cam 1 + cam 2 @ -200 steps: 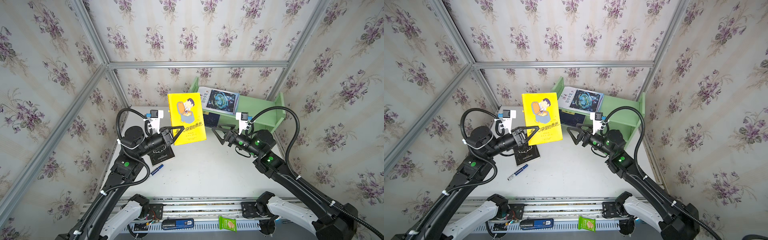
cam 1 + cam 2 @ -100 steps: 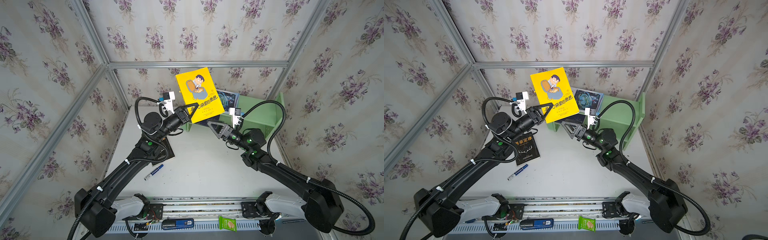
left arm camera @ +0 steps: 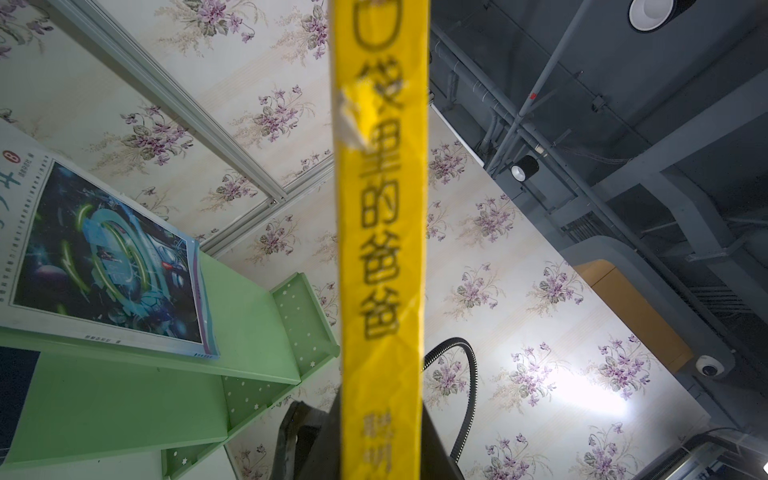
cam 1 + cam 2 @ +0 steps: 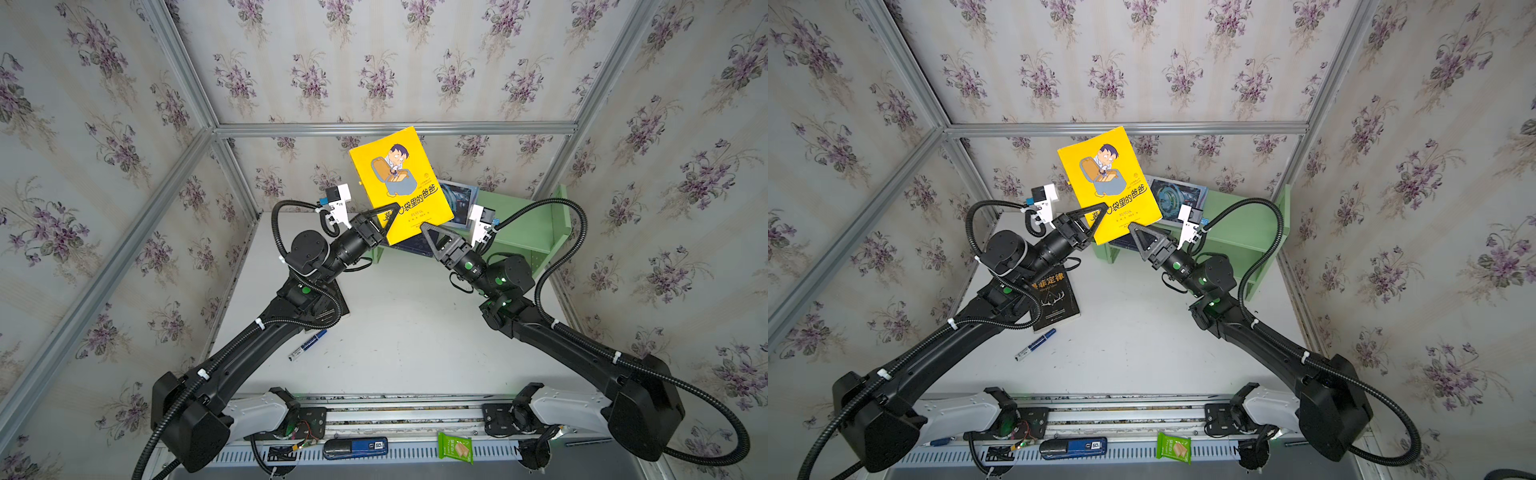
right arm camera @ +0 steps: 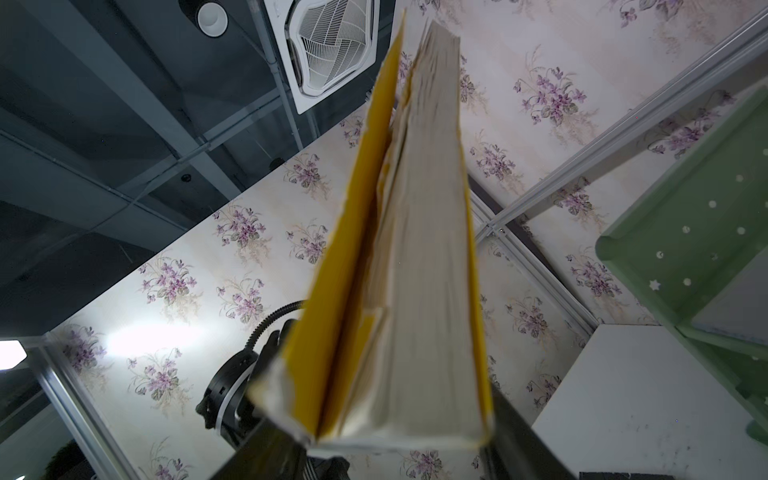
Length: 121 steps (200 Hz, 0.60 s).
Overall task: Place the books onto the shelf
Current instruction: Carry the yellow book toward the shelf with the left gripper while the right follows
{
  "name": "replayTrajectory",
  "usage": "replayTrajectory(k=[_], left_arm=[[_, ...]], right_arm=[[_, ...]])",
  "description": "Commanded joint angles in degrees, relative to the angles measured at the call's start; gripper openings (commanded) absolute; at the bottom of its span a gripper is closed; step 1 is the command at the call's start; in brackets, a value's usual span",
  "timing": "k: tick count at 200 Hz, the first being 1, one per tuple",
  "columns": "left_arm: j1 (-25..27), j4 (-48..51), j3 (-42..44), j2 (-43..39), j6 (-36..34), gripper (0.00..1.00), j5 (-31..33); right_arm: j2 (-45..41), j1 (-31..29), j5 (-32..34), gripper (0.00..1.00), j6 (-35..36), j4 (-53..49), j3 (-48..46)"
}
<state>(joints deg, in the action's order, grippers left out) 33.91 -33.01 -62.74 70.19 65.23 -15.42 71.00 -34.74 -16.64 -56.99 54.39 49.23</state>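
Arms mirrored: each stretched from the near rail forward and up, elbow low, wrist tilted upward, both meeting over the far side of the table (image 4: 407, 332), just in front of the shelf (image 4: 528, 224). Left gripper (image 4: 392, 212) pinched tight on the yellow book (image 4: 399, 178) at its lower spine corner, holding it aloft and tilted, cover toward the top views, clear of the table. Right gripper (image 4: 428, 232) at the opposite lower corner, fingers (image 5: 519, 453) on either side of the page edge in the right wrist view; cannot tell whether pressing or merely bracketing. Swirl book (image 4: 459, 201) flat on the shelf's top tier, partly hidden behind the yellow one. Black book (image 4: 1054, 299) flat on the table beneath the left arm, marker (image 4: 307, 345) just beside it.
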Motion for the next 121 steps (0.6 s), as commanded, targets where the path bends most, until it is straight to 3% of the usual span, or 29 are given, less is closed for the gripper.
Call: replayTrajectory(k=[1,27,49,60,71,92,99,121], left_arm=[[0.58,-6.94,0.46,-0.17,0.44,0.14,1.35],[1.02,-7.15,1.63,-0.15,0.15,0.15,2.41],[1.33,-7.08,2.38,-0.65,-0.60,0.24,3.64],[1.33,-6.94,2.68,-0.92,-1.06,0.38,3.79],[1.17,-6.51,2.67,-1.07,-1.87,0.60,3.99],[-0.40,-3.03,1.81,-1.46,-4.59,0.95,1.41],[-1.42,-0.71,1.14,-1.55,-5.80,0.99,-0.83],[-5.04,3.50,-0.02,-1.47,-8.61,0.99,-9.06]], right_arm=[[1.60,0.02,2.33,0.54,-0.17,3.09,2.51],[2.38,0.16,2.76,0.32,-1.76,4.05,2.89],[0.89,0.42,3.94,0.16,-1.54,0.79,2.31],[-0.09,0.84,3.88,0.13,-1.38,-1.61,2.17],[-0.83,2.13,2.42,0.12,-1.71,-2.44,1.87],[-1.85,8.25,-6.16,0.12,-5.66,-4.82,1.85],[-2.16,10.50,-9.58,0.12,-7.80,-4.80,1.84],[-3.58,18.13,-21.06,0.12,-14.44,-4.53,1.61]])
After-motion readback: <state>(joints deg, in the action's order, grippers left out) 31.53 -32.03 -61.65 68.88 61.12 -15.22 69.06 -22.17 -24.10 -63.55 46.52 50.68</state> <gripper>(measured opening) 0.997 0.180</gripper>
